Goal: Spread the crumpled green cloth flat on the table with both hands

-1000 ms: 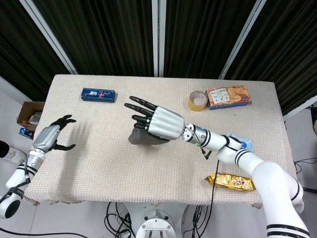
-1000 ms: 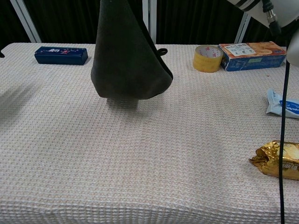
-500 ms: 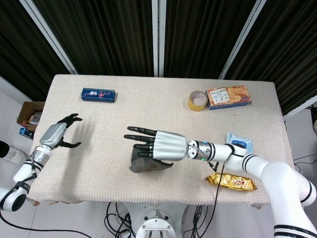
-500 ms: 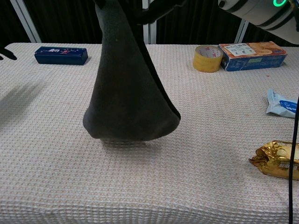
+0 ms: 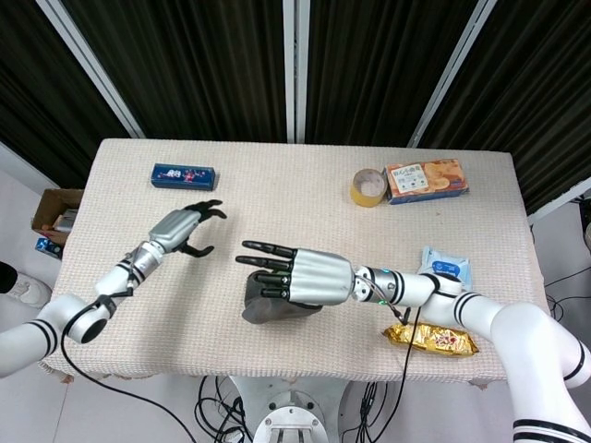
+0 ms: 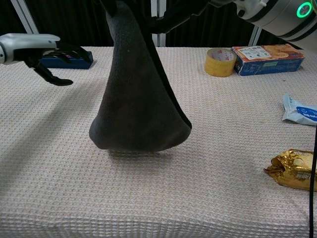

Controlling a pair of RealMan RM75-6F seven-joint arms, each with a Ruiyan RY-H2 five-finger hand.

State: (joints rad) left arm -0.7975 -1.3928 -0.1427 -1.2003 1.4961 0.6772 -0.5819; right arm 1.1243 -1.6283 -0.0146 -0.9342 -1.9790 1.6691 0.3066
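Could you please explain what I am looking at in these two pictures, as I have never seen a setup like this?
It is a two-armed robot at a table. One picture looks down from its head, the other forward from its chest. Its right hand holds a dark cloth up, so it hangs just above the tabletop. Its left hand is empty, fingers apart, nearby. Also on the table: a blue box, a tape roll, a biscuit box, a blue-white packet and a gold packet.

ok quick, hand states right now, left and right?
Left hand: open, fingers apart, holding nothing.
Right hand: holding the cloth, which hangs from it above the table.
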